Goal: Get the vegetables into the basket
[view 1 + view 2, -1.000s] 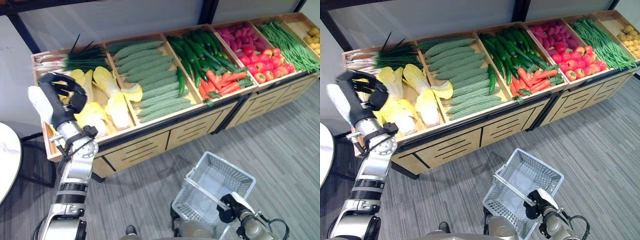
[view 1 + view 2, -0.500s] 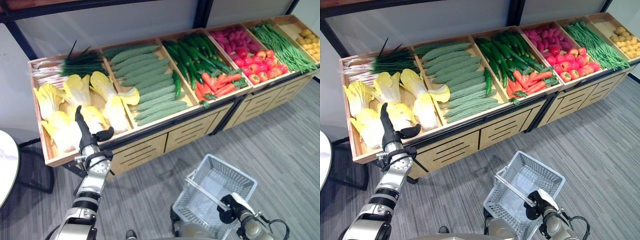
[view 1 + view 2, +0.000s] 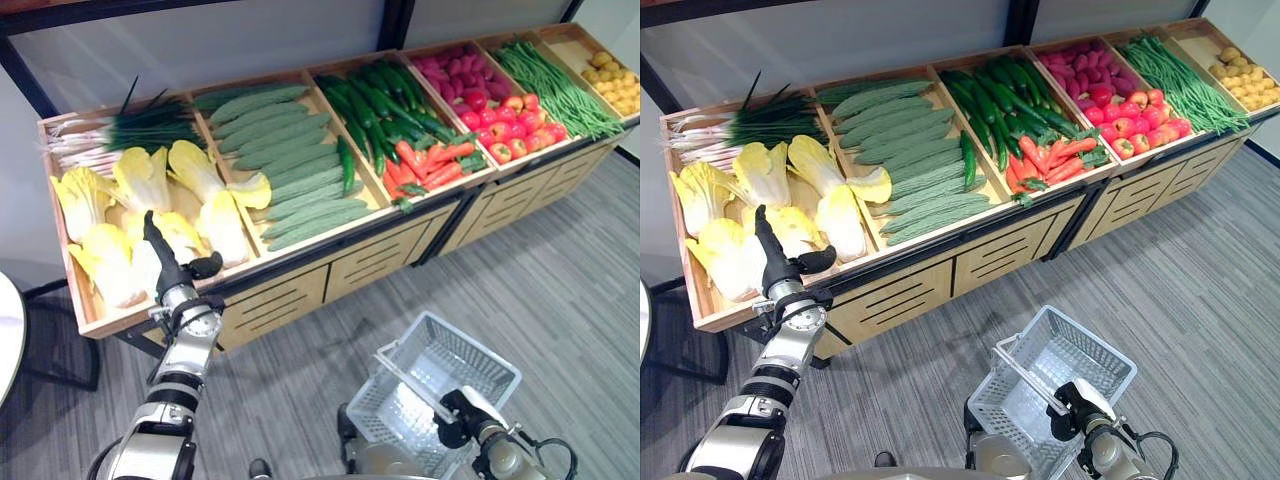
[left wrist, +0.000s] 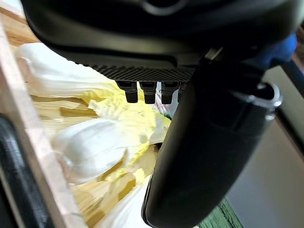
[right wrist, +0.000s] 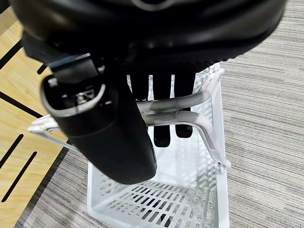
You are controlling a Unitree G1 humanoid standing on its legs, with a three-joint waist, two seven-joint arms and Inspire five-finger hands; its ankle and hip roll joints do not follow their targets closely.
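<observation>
Left hand point(image 3: 168, 262) in the lower left of the left eye view, raised at the front edge of the wooden display stand point(image 3: 300, 290), fingers straight and pointing up the frame toward the cabbages point(image 3: 150, 215), thumb spread to the side; it holds nothing. The nearest cabbage lies just beyond the fingertips, up and slightly left in the frame, in the leftmost compartment. Whether the fingers touch it cannot be told from the eye views; the left wrist view shows pale yellow-white cabbage leaves point(image 4: 90, 137) just past the fingertips, with no fingers curled round them. The cabbages lie with their long axes running roughly from the front of the stand toward the back, so the hand's reach is nearly in line with them.

Right hand point(image 3: 460, 408) at the lower right of the frame, fingers curled round the handle point(image 5: 180, 107) of the light grey plastic basket point(image 3: 470, 350), which hangs over the grey floor point(image 3: 560, 270) in front of the stand. No vegetable is visible in the basket.

Other compartments, from left to right across the upper frame: spring onions point(image 3: 130, 125), pale green gourds point(image 3: 290, 160), dark cucumbers point(image 3: 385, 100), carrots point(image 3: 430, 165), red produce point(image 3: 490, 100), green beans point(image 3: 555, 85). The left hand is by far the nearer to the cabbages, so a grasp there is judged the step in hand.
</observation>
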